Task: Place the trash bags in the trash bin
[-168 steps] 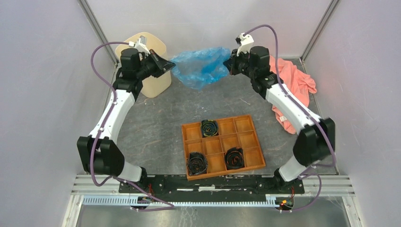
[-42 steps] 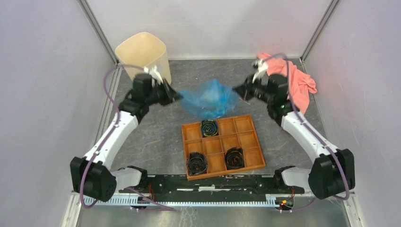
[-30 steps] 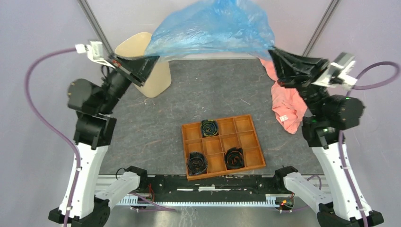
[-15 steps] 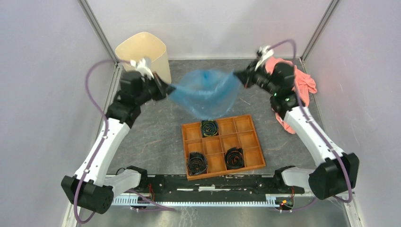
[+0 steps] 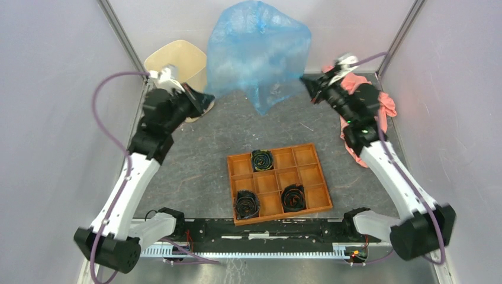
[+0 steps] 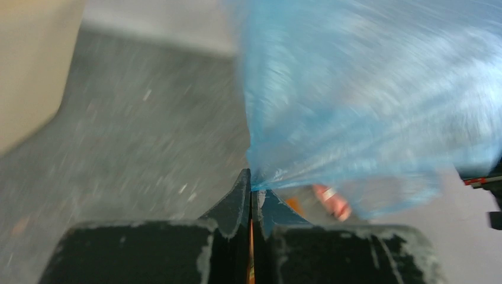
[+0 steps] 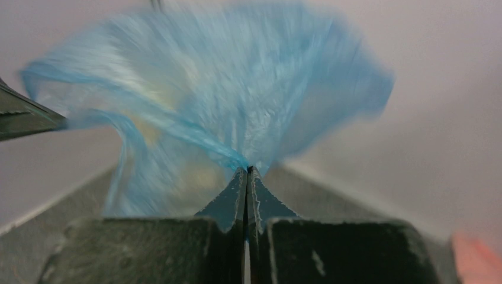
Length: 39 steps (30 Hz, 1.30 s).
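Observation:
The light-blue translucent trash bag (image 5: pixel 257 53) billows in the air between both arms, stretched at the back middle. My left gripper (image 5: pixel 207 99) is shut on its left edge; in the left wrist view (image 6: pixel 251 188) the film (image 6: pixel 367 94) fans out from the closed tips. My right gripper (image 5: pixel 306 81) is shut on its right edge, and the right wrist view (image 7: pixel 246 170) shows the bag (image 7: pixel 225 100) spreading from the tips. The cream-beige trash bin (image 5: pixel 171 59) stands upright at the back left, just behind my left gripper, partly hidden by it and the bag.
An orange compartment tray (image 5: pixel 314 174) with three black coiled rolls sits at the front centre. A salmon-pink cloth (image 5: pixel 379 112) lies at the back right, under my right arm. Grey walls and metal posts close in the back and sides.

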Available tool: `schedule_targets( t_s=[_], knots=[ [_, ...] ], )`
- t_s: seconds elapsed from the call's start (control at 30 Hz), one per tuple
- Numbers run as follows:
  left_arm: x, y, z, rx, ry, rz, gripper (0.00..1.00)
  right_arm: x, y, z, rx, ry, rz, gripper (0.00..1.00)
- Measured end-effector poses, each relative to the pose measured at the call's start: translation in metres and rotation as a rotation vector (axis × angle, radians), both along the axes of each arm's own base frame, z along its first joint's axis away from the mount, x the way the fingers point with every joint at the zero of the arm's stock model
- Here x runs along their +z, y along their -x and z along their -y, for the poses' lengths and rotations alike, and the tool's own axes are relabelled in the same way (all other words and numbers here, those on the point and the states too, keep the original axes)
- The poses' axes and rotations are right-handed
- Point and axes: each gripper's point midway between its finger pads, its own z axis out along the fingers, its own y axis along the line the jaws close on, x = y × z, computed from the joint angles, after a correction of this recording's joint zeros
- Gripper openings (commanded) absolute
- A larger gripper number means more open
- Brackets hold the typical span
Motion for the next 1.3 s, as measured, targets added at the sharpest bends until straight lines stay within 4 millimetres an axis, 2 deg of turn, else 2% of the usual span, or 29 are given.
schedule_targets(
  t_s=[0.03, 0.1, 0.17, 0.2, 0.23, 0.27, 0.33, 0.4, 0.5, 0.57, 0.7, 0.77, 0.83, 0.9, 0.97, 1.03, 1.2, 1.3],
  knots=[
    [-0.039, -0.005, -0.002, 0.019, -0.03, -0.088, 0.02, -0.037, -0.012, -0.002, -0.007, 0.028, -0.08, 0.01],
    [-0.115, -0.006, -0.008, 0.047, -0.1, -0.27, 0.02, -0.128, -0.03, -0.004, -0.027, 0.102, -0.297, 0.01],
    [-0.172, 0.008, -0.018, 0.073, -0.169, -0.425, 0.02, -0.198, -0.03, -0.002, -0.037, 0.172, -0.488, 0.01],
    [-0.19, 0.017, -0.023, 0.08, -0.204, -0.484, 0.02, -0.214, -0.029, -0.001, -0.04, 0.191, -0.539, 0.01],
    [-0.197, 0.022, -0.027, 0.086, -0.23, -0.512, 0.02, -0.223, -0.028, 0.0, -0.04, 0.206, -0.569, 0.01],
    [-0.196, 0.023, -0.029, 0.086, -0.243, -0.514, 0.02, -0.223, -0.028, 0.0, -0.039, 0.21, -0.576, 0.01],
    [-0.173, 0.019, -0.027, 0.073, -0.248, -0.472, 0.02, -0.199, -0.034, -0.003, -0.035, 0.2, -0.532, 0.01],
    [-0.131, 0.012, -0.017, 0.03, -0.215, -0.378, 0.02, -0.162, -0.041, -0.008, -0.02, 0.173, -0.452, 0.01],
    [-0.058, 0.007, 0.006, -0.086, -0.13, -0.181, 0.02, -0.104, -0.039, -0.016, 0.019, 0.121, -0.318, 0.01],
    [-0.02, 0.01, 0.024, -0.164, -0.073, -0.074, 0.02, -0.075, -0.031, -0.021, 0.049, 0.086, -0.249, 0.01],
    [0.018, 0.022, 0.068, -0.309, -0.012, 0.022, 0.02, -0.043, -0.013, -0.041, 0.148, 0.005, -0.181, 0.01],
    [0.028, 0.025, 0.098, -0.39, 0.009, 0.037, 0.02, -0.032, -0.002, -0.058, 0.233, -0.047, -0.173, 0.01],
    [0.029, 0.023, 0.119, -0.433, 0.027, 0.026, 0.02, -0.021, 0.009, -0.076, 0.326, -0.102, -0.165, 0.02],
    [0.021, 0.019, 0.131, -0.45, 0.038, -0.004, 0.02, -0.016, 0.021, -0.091, 0.414, -0.145, -0.17, 0.07],
    [0.009, 0.011, 0.136, -0.446, 0.042, -0.045, 0.02, -0.019, 0.029, -0.097, 0.457, -0.171, -0.186, 0.12],
    [0.003, 0.006, 0.137, -0.435, 0.044, -0.065, 0.02, -0.027, 0.032, -0.098, 0.477, -0.191, -0.211, 0.22],
    [0.001, 0.0, 0.138, -0.417, 0.051, -0.069, 0.02, -0.056, 0.037, -0.102, 0.499, -0.227, -0.311, 0.68],
    [0.001, -0.001, 0.139, -0.414, 0.063, -0.075, 0.02, -0.061, 0.039, -0.103, 0.502, -0.244, -0.341, 0.8]
  ],
)
